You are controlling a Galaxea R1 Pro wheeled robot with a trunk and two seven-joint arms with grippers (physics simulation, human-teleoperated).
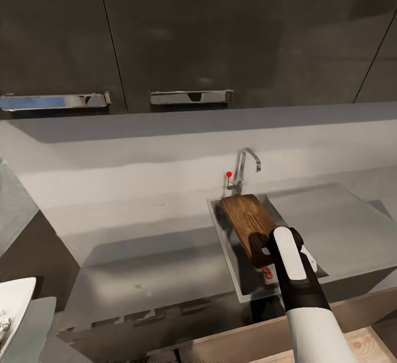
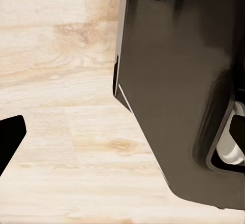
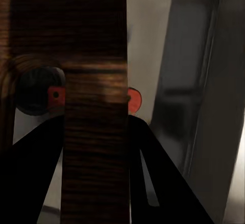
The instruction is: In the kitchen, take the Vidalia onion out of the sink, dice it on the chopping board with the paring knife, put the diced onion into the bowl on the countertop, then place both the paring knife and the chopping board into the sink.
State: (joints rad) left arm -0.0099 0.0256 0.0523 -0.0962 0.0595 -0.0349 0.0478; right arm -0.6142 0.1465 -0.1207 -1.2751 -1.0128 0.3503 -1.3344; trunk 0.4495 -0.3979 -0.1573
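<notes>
1. The right gripper (image 1: 263, 248) has its jaws closed on the near end of the chopping board (image 1: 248, 221), right around the handle-hole end. In the right wrist view the two dark fingers (image 3: 35, 152) sit on either side of the brown strip between the board's handle hole and its edge — so it's clamped there, not just resting.
2. The board is over the sink (image 1: 231, 253) in the lower middle of the head frame. My guess is it's held by that end so the rest can be lowered into the basin first; looks like the final put-away step.
3. Long axis: it runs from the gripper up and left toward the tap (image 1: 245, 167), far end pointing at the tap's base. Can't tell if that far end touches the rim or basin.
4. There's a bit of orange-red just under the gripper (image 1: 268, 272) — probably the paring knife handle already in the sink, but it's too small to be sure.
5. The bowl (image 1: 14, 308) sits at the lower left edge of the head frame, well apart from the sink.
6. Left gripper: the left wrist view shows pale wood floor (image 2: 61, 81) and a dark body part, so I can't tell its jaw state.
</notes>
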